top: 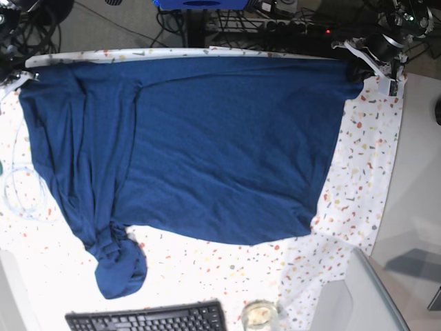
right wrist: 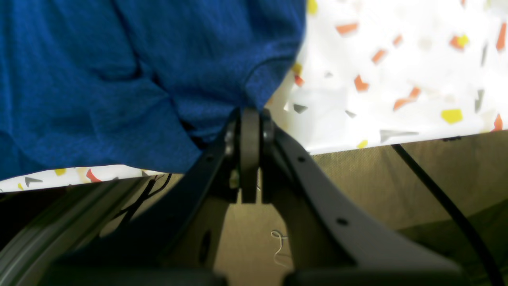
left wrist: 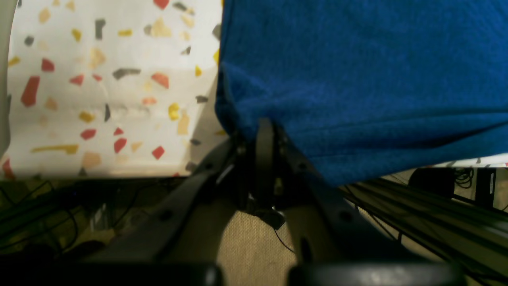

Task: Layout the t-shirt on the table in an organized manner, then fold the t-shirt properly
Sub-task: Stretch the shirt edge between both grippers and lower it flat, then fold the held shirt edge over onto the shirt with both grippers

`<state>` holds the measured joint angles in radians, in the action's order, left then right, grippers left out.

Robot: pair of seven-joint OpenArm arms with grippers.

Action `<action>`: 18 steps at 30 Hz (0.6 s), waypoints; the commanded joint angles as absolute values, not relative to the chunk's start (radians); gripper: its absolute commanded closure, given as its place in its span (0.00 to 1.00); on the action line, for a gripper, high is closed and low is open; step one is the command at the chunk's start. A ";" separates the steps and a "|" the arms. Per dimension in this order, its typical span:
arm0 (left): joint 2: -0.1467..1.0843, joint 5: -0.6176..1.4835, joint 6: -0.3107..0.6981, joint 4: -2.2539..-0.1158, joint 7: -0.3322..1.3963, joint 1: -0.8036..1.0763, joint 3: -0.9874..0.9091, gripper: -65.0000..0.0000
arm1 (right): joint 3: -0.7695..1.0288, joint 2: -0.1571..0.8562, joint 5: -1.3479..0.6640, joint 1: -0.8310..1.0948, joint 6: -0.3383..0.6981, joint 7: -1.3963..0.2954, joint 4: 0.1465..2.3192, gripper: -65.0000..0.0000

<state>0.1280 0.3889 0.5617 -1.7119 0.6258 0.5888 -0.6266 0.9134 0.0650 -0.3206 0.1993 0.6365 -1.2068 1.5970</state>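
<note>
The dark navy t-shirt [top: 207, 145] lies spread across the speckled table [top: 365, 158], with a bunched sleeve [top: 120, 265] near the front left. My left gripper [left wrist: 265, 131] is shut on the t-shirt [left wrist: 357, 79] at a corner by the table's far edge; in the base view this left gripper [top: 358, 61] is at the far right. My right gripper [right wrist: 250, 115] is shut on the other far corner of the t-shirt [right wrist: 139, 79], and in the base view the right gripper [top: 24, 77] is at the far left. The fabric between the two grippers runs along the table's far edge.
A black keyboard [top: 148, 319] and a glass jar [top: 258, 315] sit at the front edge. A white cable loop [top: 21, 189] lies at the left. A plain grey surface [top: 420, 172] borders the right side. Cables and frame rails [left wrist: 436, 198] lie beyond the far edge.
</note>
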 commanded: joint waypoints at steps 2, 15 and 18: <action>0.137 0.398 0.564 -1.727 0.616 0.572 -0.630 1.00 | 0.917 0.082 -0.323 0.189 0.628 -1.199 1.616 0.99; 0.137 0.398 0.564 -1.725 0.803 0.418 -0.630 1.00 | 0.832 0.084 -0.325 0.130 0.507 -1.196 1.612 0.99; 0.137 0.398 0.564 -1.722 0.811 0.400 -0.628 1.00 | 0.832 0.085 -0.321 0.094 0.506 -1.199 1.610 0.99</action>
